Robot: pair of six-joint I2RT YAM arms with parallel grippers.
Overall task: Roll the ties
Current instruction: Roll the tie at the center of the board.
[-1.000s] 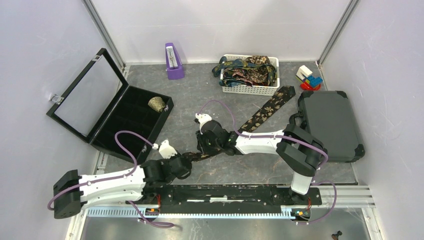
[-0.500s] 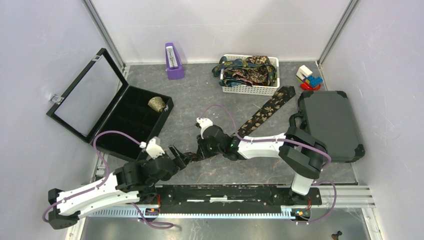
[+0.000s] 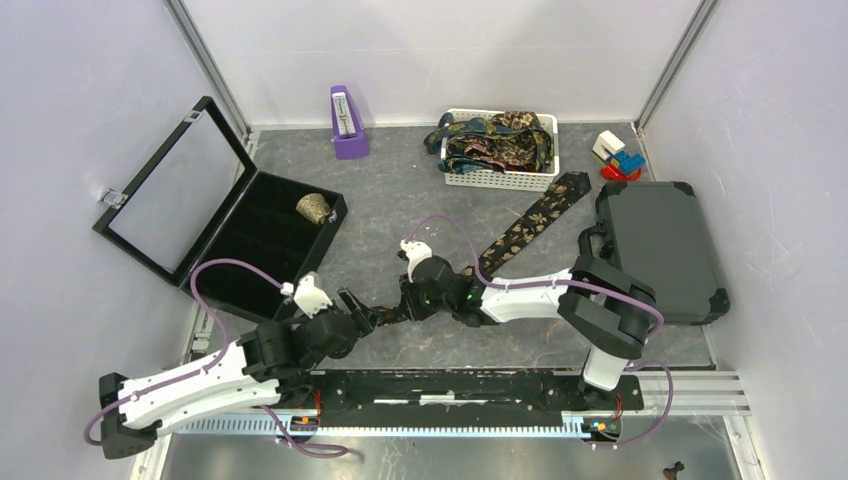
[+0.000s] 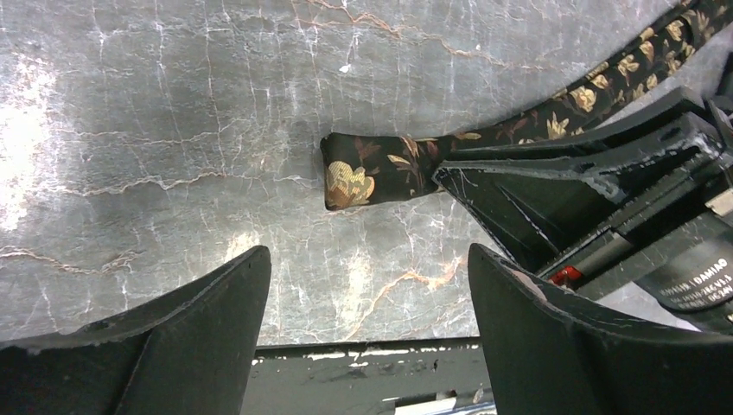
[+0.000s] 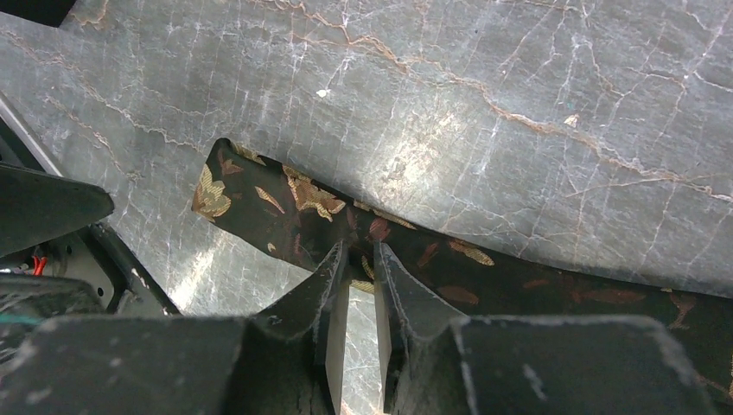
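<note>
Left claw (image 3: 357,309) has let go of the tie (image 3: 528,222) and pulled back toward its base since a sec ago. It was clamped at the narrow end; now jaws wide, nothing in them. Right claw (image 3: 408,304) barely shifted.

Top view: tie lies diagonal on tabletop (image 3: 400,190). Broad pointed end is up by gray case (image 3: 660,250) and white basket (image 3: 500,178) holding more ties (image 3: 495,140). Narrow end at centre-front, betw. the two claws. Open black box (image 3: 250,255) at left w/ a tan lump in one cell; too small to say what.

Left wrist: narrow end (image 4: 363,171) shows a short blunt fold, flat on tabletop. It sits ahead of the spread fingers (image 4: 199,337), apart from them. Right claw's tip rests on the cloth just beside the fold.

Right wrist: fingers (image 5: 324,277) nearly together, tips down on the tie, its near edge in the slit. Reads as a pinch hold.

Risks, my call:
- Fold is unheld, so slick cloth may spring flat and the roll start is lost.
- Left re-grip could nudge the fold sideways, giving a skewed roll.
- Claws v. close; a re-approach could clip right claw's tip.
- Any right-arm pull would drag the whole tie.
</note>
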